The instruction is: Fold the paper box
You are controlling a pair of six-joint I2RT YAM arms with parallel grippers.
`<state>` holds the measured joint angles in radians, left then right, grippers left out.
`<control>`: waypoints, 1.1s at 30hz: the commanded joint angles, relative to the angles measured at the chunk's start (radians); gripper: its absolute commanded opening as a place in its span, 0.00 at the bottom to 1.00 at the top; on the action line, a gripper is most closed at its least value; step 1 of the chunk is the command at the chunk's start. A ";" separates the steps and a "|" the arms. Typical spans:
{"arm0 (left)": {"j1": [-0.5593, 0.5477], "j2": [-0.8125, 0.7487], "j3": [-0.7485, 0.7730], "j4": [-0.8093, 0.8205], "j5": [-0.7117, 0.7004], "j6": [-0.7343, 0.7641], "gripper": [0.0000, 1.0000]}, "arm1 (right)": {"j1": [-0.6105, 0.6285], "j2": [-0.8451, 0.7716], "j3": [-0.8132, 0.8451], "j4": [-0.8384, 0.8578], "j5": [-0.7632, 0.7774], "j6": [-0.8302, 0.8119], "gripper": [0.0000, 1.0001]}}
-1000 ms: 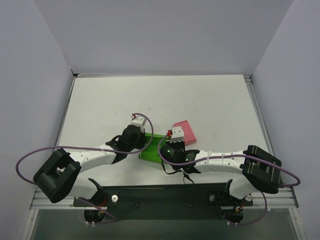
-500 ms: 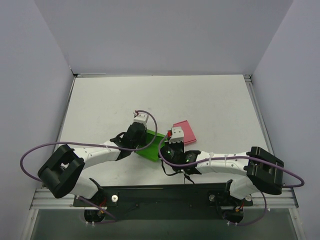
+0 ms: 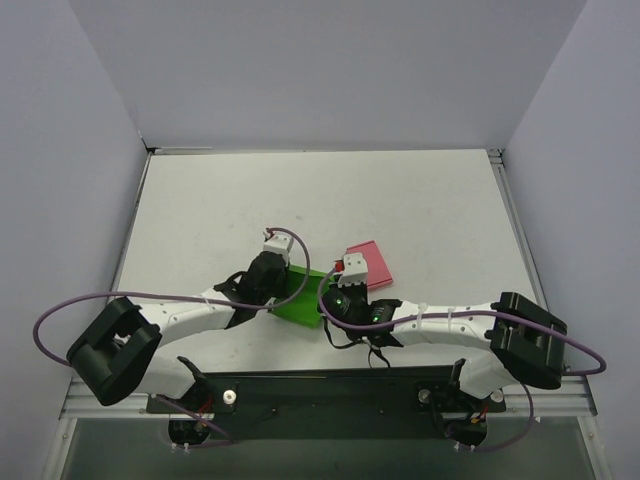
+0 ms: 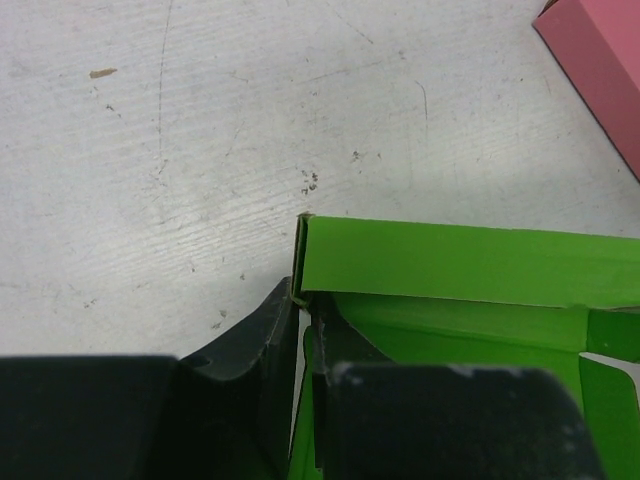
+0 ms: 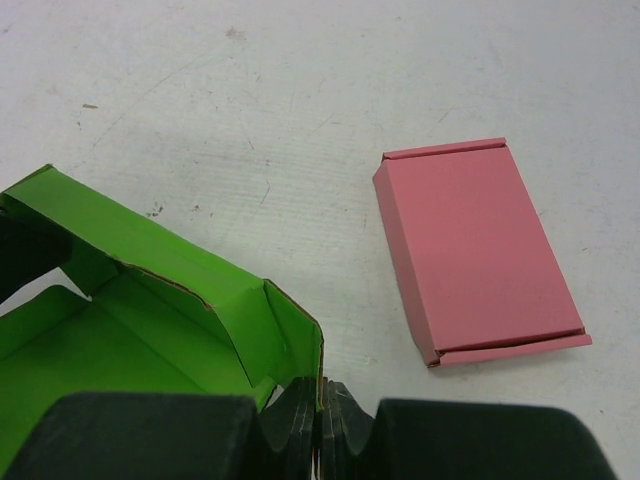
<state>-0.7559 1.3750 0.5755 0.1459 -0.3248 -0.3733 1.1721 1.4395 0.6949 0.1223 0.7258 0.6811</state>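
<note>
The paper box (image 3: 303,297), bright green and half-formed with its walls raised, lies on the white table between my two arms. My left gripper (image 3: 287,284) is shut on the box's left side wall; in the left wrist view the thin green card (image 4: 450,262) runs between the dark fingers (image 4: 262,340). From the other side my right gripper (image 3: 330,300) is shut on the right end wall, and the right wrist view shows the green flap (image 5: 290,335) pinched between the closed fingertips (image 5: 300,400). The box's open inside (image 5: 90,350) faces up.
A flat pink box (image 3: 368,264) lies just right of and beyond the green one, seen close in the right wrist view (image 5: 475,250) and at the corner of the left wrist view (image 4: 600,60). The white table (image 3: 330,200) has grey walls on three sides.
The left wrist swung a little away and to the right, turning the green box, then came back near where it was. The right gripper has hardly moved. Both grips held.
</note>
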 commanded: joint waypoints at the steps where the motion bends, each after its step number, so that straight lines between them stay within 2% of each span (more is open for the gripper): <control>1: 0.001 -0.073 -0.040 0.030 0.012 0.004 0.24 | -0.009 0.022 -0.002 0.014 -0.025 0.011 0.00; 6: 0.003 -0.164 -0.063 0.014 0.047 0.011 0.44 | -0.017 0.025 0.000 0.008 -0.040 0.012 0.00; 11: 0.006 -0.240 -0.094 0.021 0.104 0.037 0.58 | -0.019 0.022 0.006 0.002 -0.040 0.009 0.00; 15: 0.009 -0.329 -0.120 0.030 0.182 0.085 0.66 | -0.019 0.028 -0.014 0.049 -0.051 -0.050 0.00; 20: 0.013 -0.405 -0.115 -0.009 0.314 0.154 0.68 | -0.023 0.027 -0.057 0.204 -0.156 -0.198 0.00; 27: -0.020 -0.404 -0.078 -0.029 0.444 0.243 0.68 | -0.054 0.051 -0.049 0.254 -0.310 -0.308 0.00; 33: -0.104 -0.367 -0.066 -0.069 0.360 0.316 0.68 | -0.091 0.056 -0.043 0.252 -0.393 -0.337 0.00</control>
<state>-0.8146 0.9974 0.4637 0.1032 0.0616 -0.1322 1.1053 1.4887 0.6434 0.3485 0.4057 0.3920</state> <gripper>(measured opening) 0.676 0.043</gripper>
